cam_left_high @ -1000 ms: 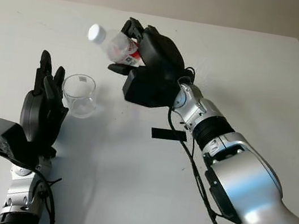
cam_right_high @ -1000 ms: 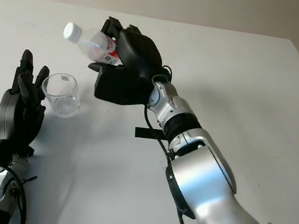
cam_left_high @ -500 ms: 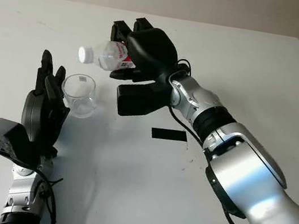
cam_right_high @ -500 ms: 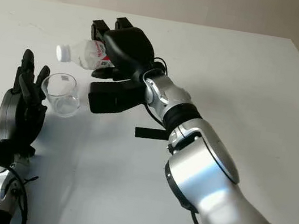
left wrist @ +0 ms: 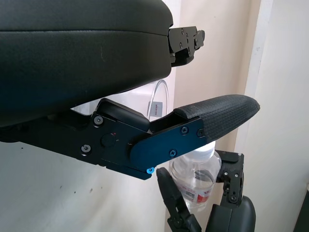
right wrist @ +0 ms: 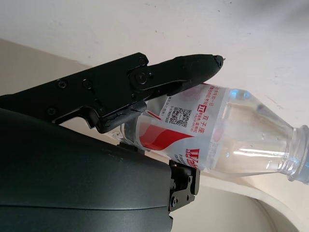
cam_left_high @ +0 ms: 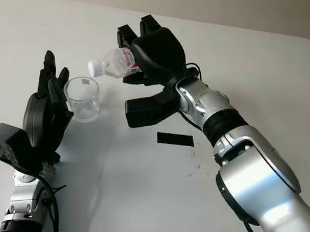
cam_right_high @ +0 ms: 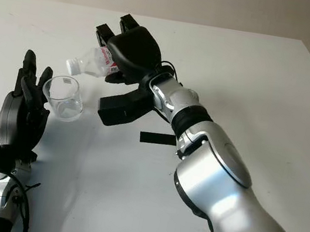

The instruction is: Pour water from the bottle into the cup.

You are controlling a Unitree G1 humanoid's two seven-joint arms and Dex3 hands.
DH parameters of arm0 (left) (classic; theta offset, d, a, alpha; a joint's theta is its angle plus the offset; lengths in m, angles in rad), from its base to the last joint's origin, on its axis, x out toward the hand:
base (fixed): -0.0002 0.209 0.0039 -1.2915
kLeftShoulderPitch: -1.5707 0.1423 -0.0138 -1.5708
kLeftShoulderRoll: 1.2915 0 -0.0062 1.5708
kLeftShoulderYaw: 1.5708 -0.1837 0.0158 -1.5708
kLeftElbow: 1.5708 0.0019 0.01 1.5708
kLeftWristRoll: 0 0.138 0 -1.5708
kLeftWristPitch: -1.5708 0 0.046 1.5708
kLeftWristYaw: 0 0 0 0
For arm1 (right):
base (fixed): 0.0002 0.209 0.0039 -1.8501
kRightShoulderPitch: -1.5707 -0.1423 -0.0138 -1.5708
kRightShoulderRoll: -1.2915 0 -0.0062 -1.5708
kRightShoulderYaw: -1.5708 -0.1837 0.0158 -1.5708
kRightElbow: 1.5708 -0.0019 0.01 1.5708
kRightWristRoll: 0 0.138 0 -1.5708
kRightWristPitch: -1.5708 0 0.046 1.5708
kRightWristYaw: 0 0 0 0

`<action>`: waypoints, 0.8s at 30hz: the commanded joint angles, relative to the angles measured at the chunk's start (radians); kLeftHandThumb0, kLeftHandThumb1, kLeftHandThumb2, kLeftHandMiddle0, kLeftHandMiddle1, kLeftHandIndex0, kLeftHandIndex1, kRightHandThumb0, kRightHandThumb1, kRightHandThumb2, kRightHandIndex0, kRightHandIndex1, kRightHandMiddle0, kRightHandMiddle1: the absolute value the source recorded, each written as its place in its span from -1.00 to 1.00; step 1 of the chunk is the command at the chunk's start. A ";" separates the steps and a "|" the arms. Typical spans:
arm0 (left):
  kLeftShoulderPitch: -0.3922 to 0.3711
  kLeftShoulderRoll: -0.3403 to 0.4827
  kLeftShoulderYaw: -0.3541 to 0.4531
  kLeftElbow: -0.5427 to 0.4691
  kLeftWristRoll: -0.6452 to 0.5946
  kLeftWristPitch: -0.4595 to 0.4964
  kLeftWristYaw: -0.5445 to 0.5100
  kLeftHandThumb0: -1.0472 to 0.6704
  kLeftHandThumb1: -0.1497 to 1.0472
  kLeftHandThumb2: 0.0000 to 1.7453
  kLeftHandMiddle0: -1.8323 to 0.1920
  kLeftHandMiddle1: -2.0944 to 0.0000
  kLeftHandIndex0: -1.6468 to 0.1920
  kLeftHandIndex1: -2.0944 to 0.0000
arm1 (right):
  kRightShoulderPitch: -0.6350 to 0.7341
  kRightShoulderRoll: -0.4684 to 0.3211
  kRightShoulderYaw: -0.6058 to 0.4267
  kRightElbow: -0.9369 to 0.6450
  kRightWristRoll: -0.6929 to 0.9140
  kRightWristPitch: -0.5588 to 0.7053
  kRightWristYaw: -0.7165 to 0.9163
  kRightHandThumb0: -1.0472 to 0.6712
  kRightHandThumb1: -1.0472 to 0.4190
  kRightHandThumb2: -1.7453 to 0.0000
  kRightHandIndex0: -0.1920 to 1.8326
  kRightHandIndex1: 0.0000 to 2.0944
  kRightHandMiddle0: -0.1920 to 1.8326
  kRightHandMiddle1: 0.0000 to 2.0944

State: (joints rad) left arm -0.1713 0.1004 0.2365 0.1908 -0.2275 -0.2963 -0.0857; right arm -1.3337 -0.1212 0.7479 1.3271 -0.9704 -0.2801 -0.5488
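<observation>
The white table [cam_left_high: 281, 72] is the biggest thing here, and most of it lies bare: wide open surface to the right and far side, with its far edge against the wall and its right edge running off toward the near right corner. One strip of black tape [cam_left_high: 175, 139] lies flat near the middle, well apart from the cup.

Two arms come in from the near edge. The right hand [cam_left_high: 153, 53] is raised above the left-centre of the table, its fingers [right wrist: 159, 77] clamped around the labelled middle of the single bottle [cam_left_high: 116, 63]. The bottle is tipped past level, its white cap [cam_left_high: 94, 69] pointing left and slightly down, the cap still on. The neck hangs just above and to the right of the cup's rim, not touching it.

The left hand [cam_left_high: 45, 112] stands at the near left, open and holding nothing, fingers pointing away toward the far side, just beside the cup on its left; whether it touches the glass cannot be told.

One clear cup [cam_left_high: 83, 98] stands upright on the table between the two hands.
</observation>
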 commanded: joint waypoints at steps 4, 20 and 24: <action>0.016 -0.022 -0.011 0.006 0.014 -0.004 0.012 -0.81 1.00 -0.03 1.00 0.66 0.91 1.00 | -0.051 0.008 0.032 -0.003 -0.028 0.033 -0.027 -0.25 -1.00 0.63 0.06 1.00 -0.33 1.00; 0.016 -0.028 -0.010 0.004 0.004 0.002 0.010 -0.79 1.00 -0.04 1.00 0.69 0.93 1.00 | -0.048 0.043 0.015 -0.008 0.000 0.042 -0.130 -0.25 -1.00 0.66 0.23 1.00 -0.39 1.00; 0.013 -0.030 -0.009 0.006 0.000 0.004 0.008 -0.80 1.00 -0.05 1.00 0.69 0.92 1.00 | -0.053 0.042 0.021 -0.010 -0.001 0.027 -0.152 -0.25 -1.00 0.70 0.30 1.00 -0.37 1.00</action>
State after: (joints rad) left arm -0.1720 0.0874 0.2322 0.1862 -0.2225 -0.2944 -0.0754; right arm -1.3439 -0.0823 0.7759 1.3286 -0.9770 -0.2464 -0.6850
